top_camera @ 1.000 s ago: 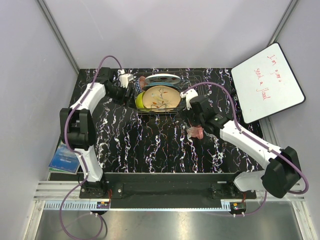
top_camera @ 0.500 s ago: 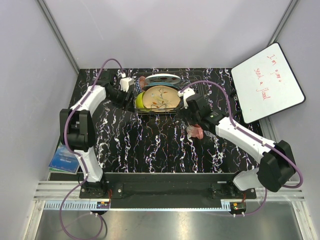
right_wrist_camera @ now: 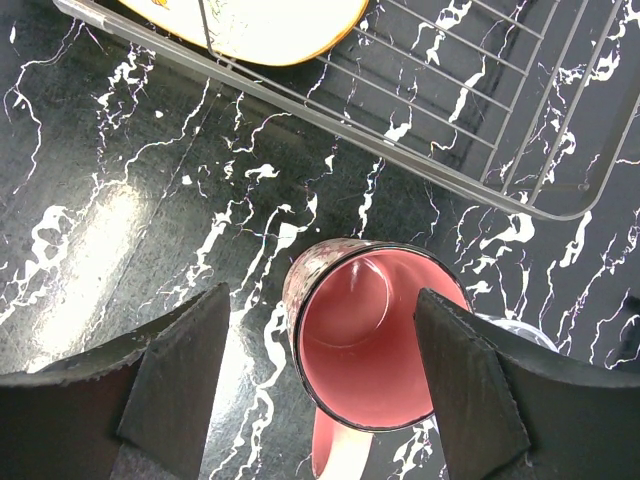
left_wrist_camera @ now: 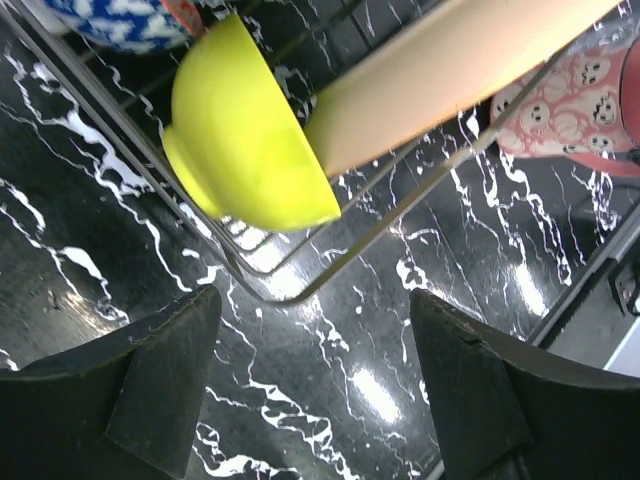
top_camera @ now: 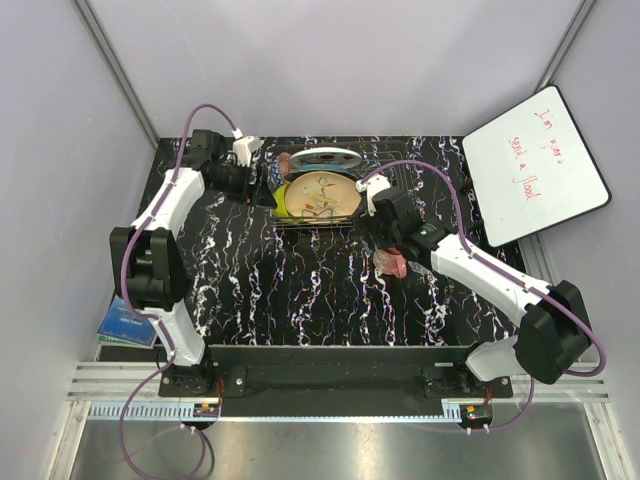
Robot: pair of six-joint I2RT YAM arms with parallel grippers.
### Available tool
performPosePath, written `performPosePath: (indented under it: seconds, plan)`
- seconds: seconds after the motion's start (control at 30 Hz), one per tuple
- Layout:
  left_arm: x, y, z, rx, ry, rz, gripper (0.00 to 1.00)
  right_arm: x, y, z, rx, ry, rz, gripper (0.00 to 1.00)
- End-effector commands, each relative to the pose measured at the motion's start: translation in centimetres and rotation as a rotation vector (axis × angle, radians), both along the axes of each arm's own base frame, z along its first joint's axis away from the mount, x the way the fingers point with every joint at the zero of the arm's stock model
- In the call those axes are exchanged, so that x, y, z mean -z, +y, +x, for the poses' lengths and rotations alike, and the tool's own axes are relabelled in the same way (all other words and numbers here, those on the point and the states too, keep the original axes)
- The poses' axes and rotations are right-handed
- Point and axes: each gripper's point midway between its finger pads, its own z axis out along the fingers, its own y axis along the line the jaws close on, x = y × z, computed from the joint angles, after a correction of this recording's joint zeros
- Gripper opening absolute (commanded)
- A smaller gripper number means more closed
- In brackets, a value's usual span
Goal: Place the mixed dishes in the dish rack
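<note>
Left gripper is hovering, fingers spread, over lime-yellow bowl lying in dish rack. Right gripper is hanging, fingers spread, above pink mug sitting on table beside the rack.

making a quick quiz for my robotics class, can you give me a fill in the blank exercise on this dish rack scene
1. The right gripper is open, with the pink ____ standing upright between its fingers.
2. Inside the dish rack, the tilted ____ is lime-yellow.
3. The writing on the white board is ____.
4. The left gripper is open and holds ____.

Missing words: mug; bowl; red; nothing.
</note>
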Motion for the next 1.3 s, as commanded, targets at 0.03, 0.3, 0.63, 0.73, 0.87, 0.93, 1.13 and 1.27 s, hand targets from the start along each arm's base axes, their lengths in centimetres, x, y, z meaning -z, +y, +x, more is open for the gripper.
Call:
performPosePath:
  seconds: [0.03,0.3,0.63,0.73,0.87,0.93,1.13,1.27]
  plan:
    - [0.3,1.1,2.8,-0.068,-0.056,0.058,0.78,-1.8,0.3,0.6,0.014,-0.05,0.05,0.81]
    - [4.0,2.5,3.5,-0.106,-0.035,0.149,0.76,-2.6,-0.2,0.2,0.022,-0.067,0.057,0.81]
    - [6.8,4.6,2.0,-0.076,-0.044,0.285,0.6,-1.3,-0.3,0.0,0.027,-0.025,0.026,0.82]
    - [6.8,4.9,1.1,-0.057,-0.056,0.302,0.51,-0.4,-0.1,-0.2,0.031,0.012,0.023,0.82]
    - [6.6,5.3,0.5,-0.037,-0.076,0.328,0.38,0.7,0.5,-0.7,0.027,0.076,0.041,0.81]
    - [6.6,5.4,0.1,-0.025,-0.079,0.341,0.35,1.6,0.7,-1.1,0.026,0.119,0.04,0.79]
    - [7.2,6.2,-1.0,0.006,-0.08,0.387,0.34,3.4,0.8,-1.8,0.037,0.192,0.028,0.78]
    - [7.6,6.7,-1.9,0.033,-0.082,0.42,0.32,4.3,1.1,-2.0,0.037,0.224,0.029,0.72]
